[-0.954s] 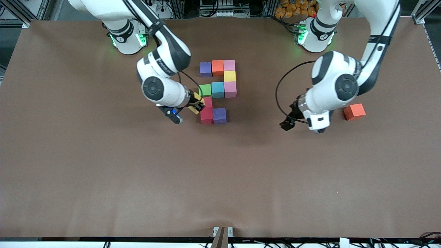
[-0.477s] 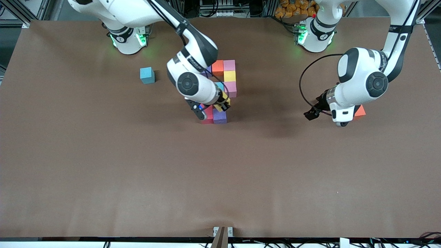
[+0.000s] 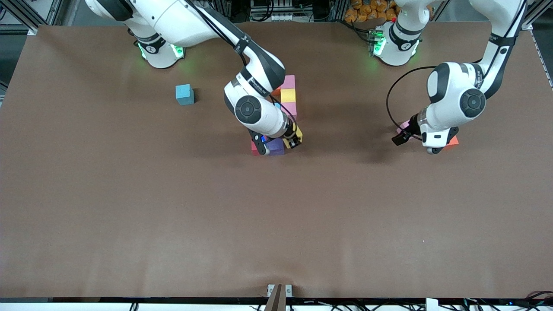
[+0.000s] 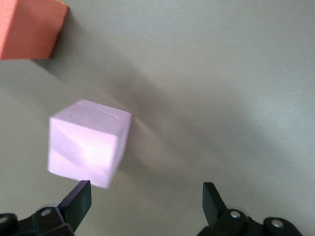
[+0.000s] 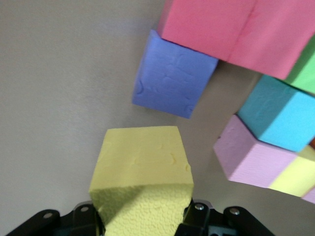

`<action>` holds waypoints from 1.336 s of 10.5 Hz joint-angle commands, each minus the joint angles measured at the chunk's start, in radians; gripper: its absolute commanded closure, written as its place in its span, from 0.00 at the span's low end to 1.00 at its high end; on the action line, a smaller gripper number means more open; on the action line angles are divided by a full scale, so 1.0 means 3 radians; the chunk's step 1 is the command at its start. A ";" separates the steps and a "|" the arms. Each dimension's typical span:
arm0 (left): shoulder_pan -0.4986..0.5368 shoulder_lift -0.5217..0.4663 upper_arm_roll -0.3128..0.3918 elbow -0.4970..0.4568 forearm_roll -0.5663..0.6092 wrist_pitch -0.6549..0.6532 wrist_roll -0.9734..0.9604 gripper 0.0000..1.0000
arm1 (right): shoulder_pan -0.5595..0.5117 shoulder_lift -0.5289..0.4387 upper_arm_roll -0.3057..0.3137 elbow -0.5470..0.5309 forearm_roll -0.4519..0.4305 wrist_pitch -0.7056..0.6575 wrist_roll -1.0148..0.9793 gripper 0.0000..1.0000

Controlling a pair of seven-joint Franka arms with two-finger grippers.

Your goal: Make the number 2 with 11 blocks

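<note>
My right gripper point(image 3: 295, 139) is shut on a yellow block point(image 3: 297, 135), also in the right wrist view point(image 5: 142, 172), and holds it just beside the purple block point(image 3: 276, 147) point(image 5: 172, 78) of the partly built number 2 point(image 3: 288, 95), toward the left arm's end. The right arm hides much of the digit; red point(image 5: 231, 24), blue point(image 5: 280, 113) and pink point(image 5: 251, 152) blocks show in the right wrist view. My left gripper point(image 3: 401, 137) point(image 4: 145, 199) is open, low beside a loose pink block point(image 3: 404, 126) point(image 4: 88, 142).
An orange-red block point(image 3: 452, 140) point(image 4: 29, 27) lies by the left hand, toward the left arm's end. A loose blue block point(image 3: 184, 94) sits alone toward the right arm's end, near that arm's base.
My right arm has carried the yellow block across the digit, from the right arm's side to the left arm's side of the purple block. My left gripper has moved toward the orange-red block, over to the pink block.
</note>
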 commanded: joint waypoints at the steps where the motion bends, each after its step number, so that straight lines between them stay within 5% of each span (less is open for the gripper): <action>1: 0.0114 -0.0033 -0.0019 -0.0063 0.0057 0.0042 0.0217 0.00 | 0.0097 0.0155 -0.0024 0.0136 0.0010 0.0276 0.0337 1.00; 14: 0.0282 0.0269 0.0119 -0.0114 0.0215 0.0063 0.0693 0.00 | 0.0358 0.0186 -0.0290 -0.0349 -0.0072 0.0859 0.0763 1.00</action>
